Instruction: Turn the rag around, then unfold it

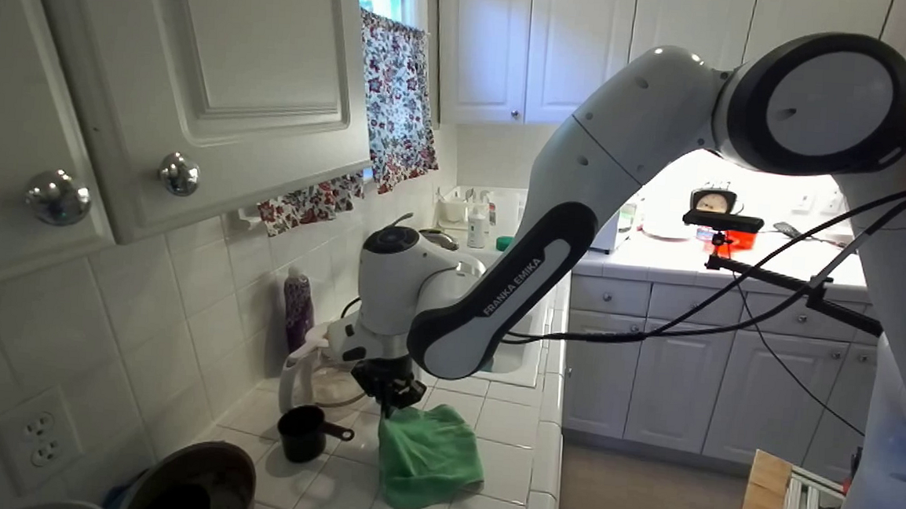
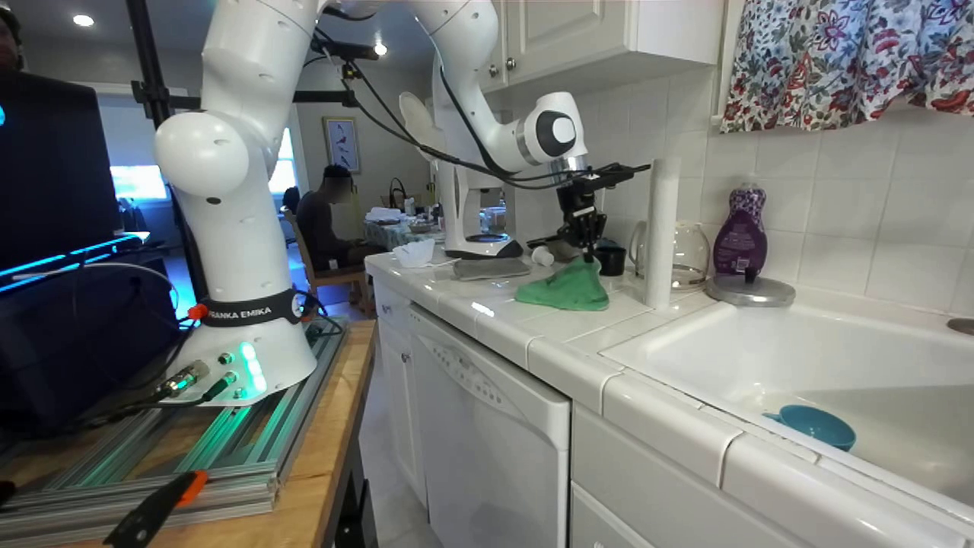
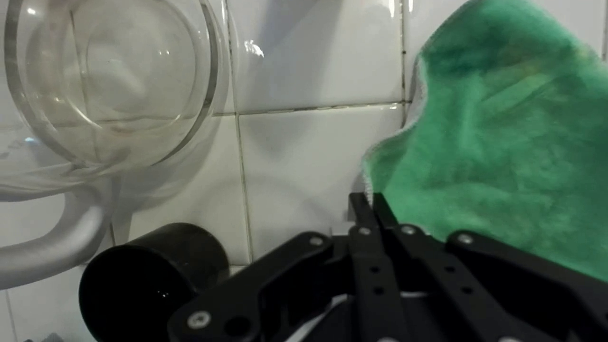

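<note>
The green rag (image 1: 428,461) lies bunched on the white tile counter, with one edge lifted. In an exterior view it looks like a low green heap (image 2: 564,289) sloping up to the gripper (image 2: 588,257). The wrist view shows the pale stitched edge of the rag (image 3: 498,156) passing between the two black fingertips. My gripper (image 3: 370,198) is shut on that edge, pointing down at the rag's side nearest the black mug (image 3: 156,280). The cloth's underside is hidden.
Beside the rag stand the black mug with its handle toward the cloth and a glass carafe (image 3: 109,80). A white upright cylinder (image 2: 661,236), a purple bottle (image 2: 740,236) and the sink (image 2: 898,365) are close by. A dark pot (image 1: 191,478) sits near the wall.
</note>
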`<state>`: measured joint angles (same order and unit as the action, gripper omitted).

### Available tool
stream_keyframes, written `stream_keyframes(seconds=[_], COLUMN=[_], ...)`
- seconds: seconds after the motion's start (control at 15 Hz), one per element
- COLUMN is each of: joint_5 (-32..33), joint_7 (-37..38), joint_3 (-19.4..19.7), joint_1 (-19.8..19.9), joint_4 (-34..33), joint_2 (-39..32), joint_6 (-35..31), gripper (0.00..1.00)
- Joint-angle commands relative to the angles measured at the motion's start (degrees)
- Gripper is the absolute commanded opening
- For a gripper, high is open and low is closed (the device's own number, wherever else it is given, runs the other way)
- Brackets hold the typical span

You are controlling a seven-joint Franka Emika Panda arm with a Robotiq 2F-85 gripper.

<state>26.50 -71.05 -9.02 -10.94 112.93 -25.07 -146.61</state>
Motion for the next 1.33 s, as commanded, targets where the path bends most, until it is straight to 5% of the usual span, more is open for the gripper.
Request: stream_keyframes(seconds=[0.0,0.2,0.27,0.73,1.0,1.27], joint_5=[2.3,2.0,1.9,-0.5,-7.9,-16.1], joint_7=[-2.2,-4.2,-4.5,-2.2,-0.4,1.9], joint_3=[0.1,-0.2,-0.1,-1.3,-3.9,-4.6], joint_1=[-1.0,-1.6,-1.8,-3.0,-1.3,0.1], joint_4=[-5.1,-7.5,-8.1,-3.6,0.4,5.0], joint_2=[-4.3,-6.8,-7.2,-0.9,4.5,9.4], joint_6=[1.4,2.5,2.9,8.0,18.7,27.4], gripper=[0.01,0.01,0.28,0.69,0.98,1.00])
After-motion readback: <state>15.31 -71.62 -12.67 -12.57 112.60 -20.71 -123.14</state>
